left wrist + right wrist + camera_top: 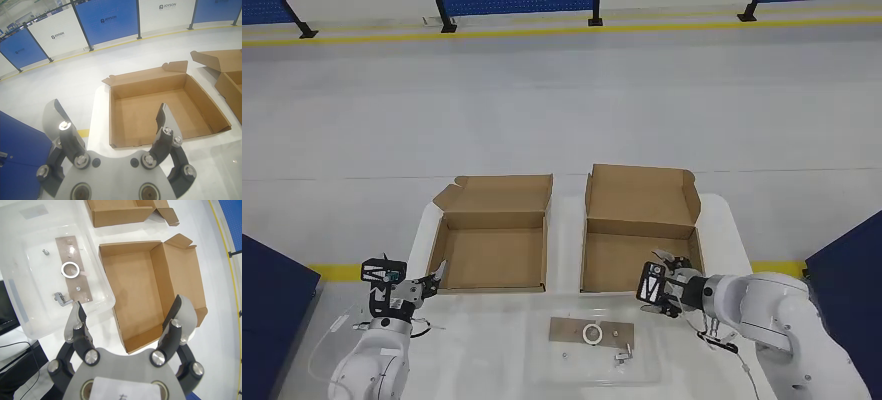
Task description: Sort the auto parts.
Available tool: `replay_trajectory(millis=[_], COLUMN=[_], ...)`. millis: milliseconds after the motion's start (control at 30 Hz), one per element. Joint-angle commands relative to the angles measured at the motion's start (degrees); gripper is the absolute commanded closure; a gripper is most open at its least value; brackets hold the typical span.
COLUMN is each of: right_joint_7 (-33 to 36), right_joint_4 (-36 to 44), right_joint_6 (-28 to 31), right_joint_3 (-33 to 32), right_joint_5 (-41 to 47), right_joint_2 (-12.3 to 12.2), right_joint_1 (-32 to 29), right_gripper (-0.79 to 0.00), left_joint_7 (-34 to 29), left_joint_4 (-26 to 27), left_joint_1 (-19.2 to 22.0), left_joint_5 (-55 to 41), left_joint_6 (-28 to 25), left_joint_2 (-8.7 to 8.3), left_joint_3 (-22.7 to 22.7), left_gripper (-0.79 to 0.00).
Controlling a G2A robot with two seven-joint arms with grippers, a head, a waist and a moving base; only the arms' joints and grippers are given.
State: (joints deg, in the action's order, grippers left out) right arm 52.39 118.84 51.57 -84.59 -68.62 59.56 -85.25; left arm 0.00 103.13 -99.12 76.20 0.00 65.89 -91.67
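Note:
A clear plastic bin (542,365) (17,306) at the table's front middle holds a metal ring (592,334) (70,269), a metal bracket (622,353) (60,298), two small bolts (45,251) (78,288) and a brown card (66,247). Two open cardboard boxes stand behind it: the left box (492,258) (162,113) and the right box (639,262) (140,285), both bare inside. My left gripper (422,285) (111,111) is open, held near the left box's front left corner. My right gripper (660,282) (130,308) is open, over the right box's front right corner.
The white table (482,330) carries the bin and both boxes, lids folded back. Blue panels (267,290) stand at either side of the table. A black cable (17,349) hangs off the front edge. Blue and white partitions (105,20) line the floor beyond.

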Motion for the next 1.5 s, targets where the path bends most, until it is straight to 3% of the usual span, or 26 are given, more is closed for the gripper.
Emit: replay_trajectory(millis=[0,267,600,1067,1267,1467], right_joint_7=[0.0,2.1,8.7,9.6,12.8,17.7], right_joint_4=[-0.6,-1.4,-2.9,-1.3,-1.4,-2.8], right_joint_6=[0.4,-1.7,-8.3,-9.3,-12.5,-17.3], right_joint_3=[1.1,9.7,20.0,22.5,29.4,38.1], right_joint_5=[0.7,-0.9,6.2,2.7,2.2,8.1], right_joint_2=[-0.3,-3.5,-8.5,-8.8,-9.5,-10.6], right_joint_1=[0.0,4.3,12.4,12.8,17.0,24.6], right_gripper=[-0.785,-0.785,-0.785,-0.785,-0.785,-0.785], left_joint_7=[0.0,0.0,0.0,0.0,0.0,0.0], left_joint_4=[0.0,0.0,0.0,0.0,0.0,0.0], left_joint_1=[0.0,0.0,0.0,0.0,0.0,0.0], left_joint_5=[0.0,0.0,0.0,0.0,0.0,0.0], left_joint_6=[0.0,0.0,0.0,0.0,0.0,0.0], left_joint_2=[0.00,0.00,0.00,0.00,0.00,0.00], left_joint_3=[0.0,0.0,0.0,0.0,0.0,0.0], left_gripper=[-0.785,-0.785,-0.785,-0.785,-0.785,-0.785])
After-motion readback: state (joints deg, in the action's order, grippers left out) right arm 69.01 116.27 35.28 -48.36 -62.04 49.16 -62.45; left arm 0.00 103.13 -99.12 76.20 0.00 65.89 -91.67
